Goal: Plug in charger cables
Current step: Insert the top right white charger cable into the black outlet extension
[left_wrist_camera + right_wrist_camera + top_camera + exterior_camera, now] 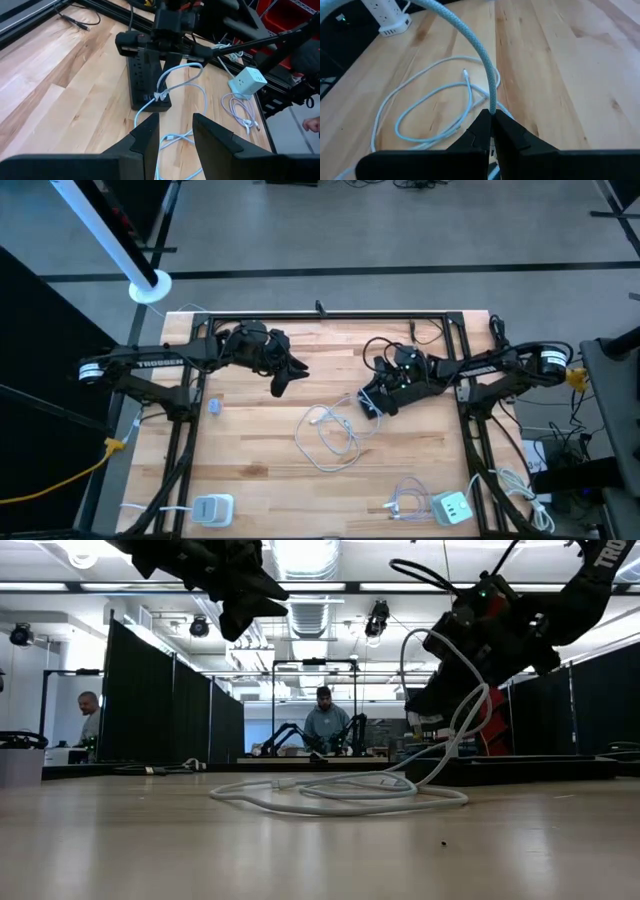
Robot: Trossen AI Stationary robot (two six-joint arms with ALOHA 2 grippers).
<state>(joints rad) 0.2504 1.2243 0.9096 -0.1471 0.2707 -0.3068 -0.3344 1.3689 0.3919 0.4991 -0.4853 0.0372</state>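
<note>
Your right gripper (492, 120) is pinching the white cable (470, 45), whose loops are lying mid-table, so keep that pinch firm while guiding the plug squarely toward the black power strip (147, 75); farther off, your left gripper (175, 135) is hovering, fingers slightly spread, empty.

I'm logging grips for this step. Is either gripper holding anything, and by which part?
The right gripper is shut on the white cable, pinching its cord, not a visible plug. The left gripper holds nothing.
</note>
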